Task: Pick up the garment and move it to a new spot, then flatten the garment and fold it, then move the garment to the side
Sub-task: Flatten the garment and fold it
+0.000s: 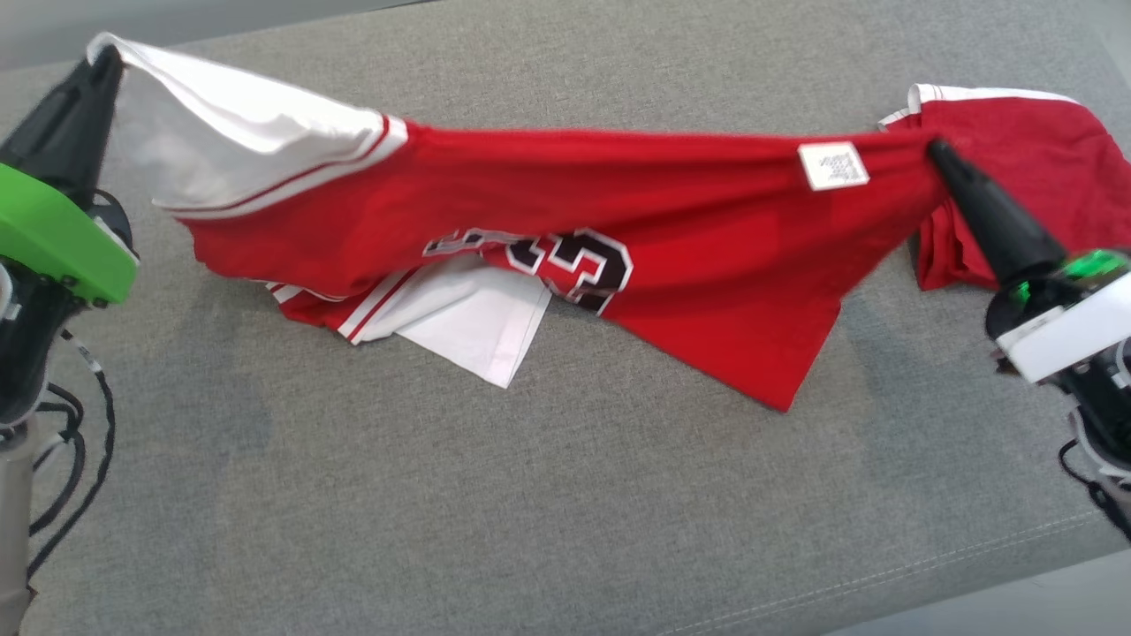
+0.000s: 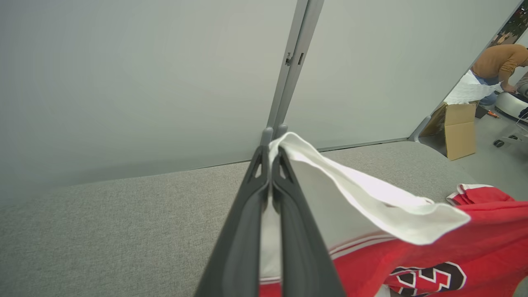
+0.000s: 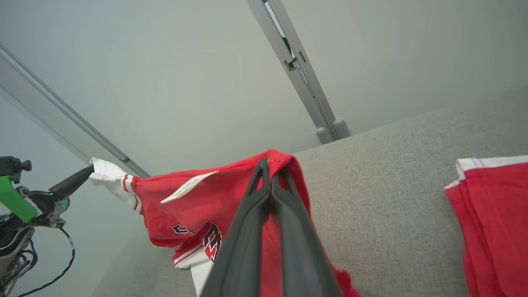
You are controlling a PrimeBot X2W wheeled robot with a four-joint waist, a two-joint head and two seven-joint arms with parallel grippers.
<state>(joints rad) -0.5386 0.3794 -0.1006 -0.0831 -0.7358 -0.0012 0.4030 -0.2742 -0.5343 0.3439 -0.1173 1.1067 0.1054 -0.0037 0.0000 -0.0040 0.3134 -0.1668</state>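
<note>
1. The near edge of the grey cushion (image 1: 530,495) runs along the bottom of the head view with a stitched seam (image 1: 928,565). The broad strip of cushion between that edge and the shirt is bare.
2. The right arm reaches in from the lower right, its fingers slanting up and to the left. The right claw (image 1: 937,152) is pressed together on a bunched fold of the red shirt (image 1: 689,230), just beside a white label (image 1: 832,165).
3. The left arm rises from the left edge, its fingers pointing up and away. The left claw (image 1: 108,55) is clamped on the tip of the white sleeve (image 1: 247,132).
4. The shirt hangs stretched between the two claws, its top edge taut. The lower hem and a second white panel (image 1: 477,318) sag onto the middle of the cushion, with the black number (image 1: 574,265) facing forward.
5. More red cloth with a white-striped edge (image 1: 1016,177) lies flat beyond the right claw, close to the cushion's right edge.
6. Bare cushion runs behind the shirt to the far edge, where pale wall panels (image 2: 123,82) meet at a grey post (image 2: 293,62).
7. Past the panel's end stand a cardboard box (image 2: 460,128) and a bending person (image 2: 497,62).
</note>
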